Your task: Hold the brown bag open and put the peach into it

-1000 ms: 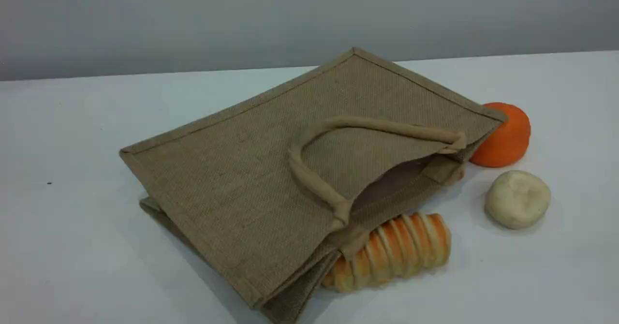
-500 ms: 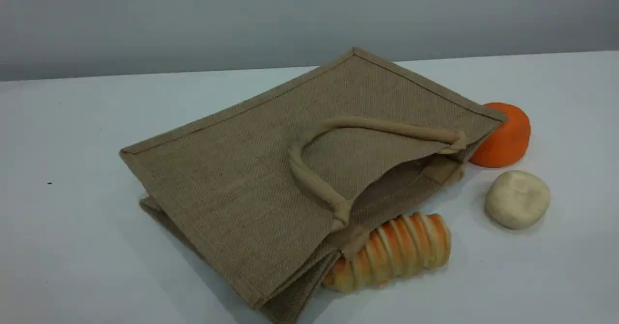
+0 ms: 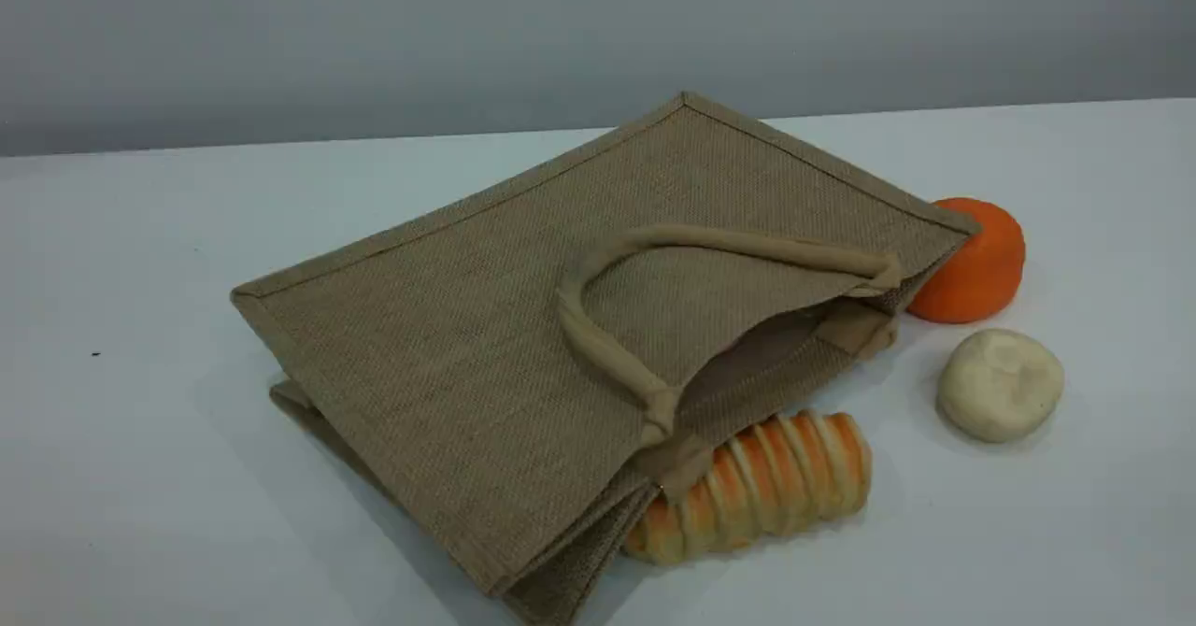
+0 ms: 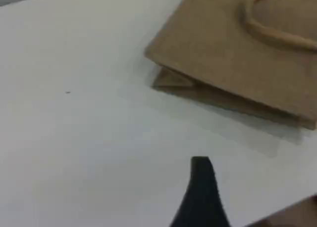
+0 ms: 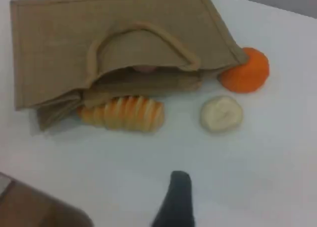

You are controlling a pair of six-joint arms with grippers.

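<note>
while nothing has shifted, both grippers, left gripper point(image 4: 202, 187) and right gripper point(image 5: 174, 200), stay wide, empty.

No visible change across the scene-view pictures: brown bag point(image 3: 523, 364), its handle point(image 3: 598, 346), bread roll point(image 3: 757, 486), orange ball point(image 3: 976, 262) and cream ball point(image 3: 1000, 385) all sit exactly where they were on the tabletop point(image 3: 140, 439), nothing moved, nothing entered or left, no arm has come into that view
</note>
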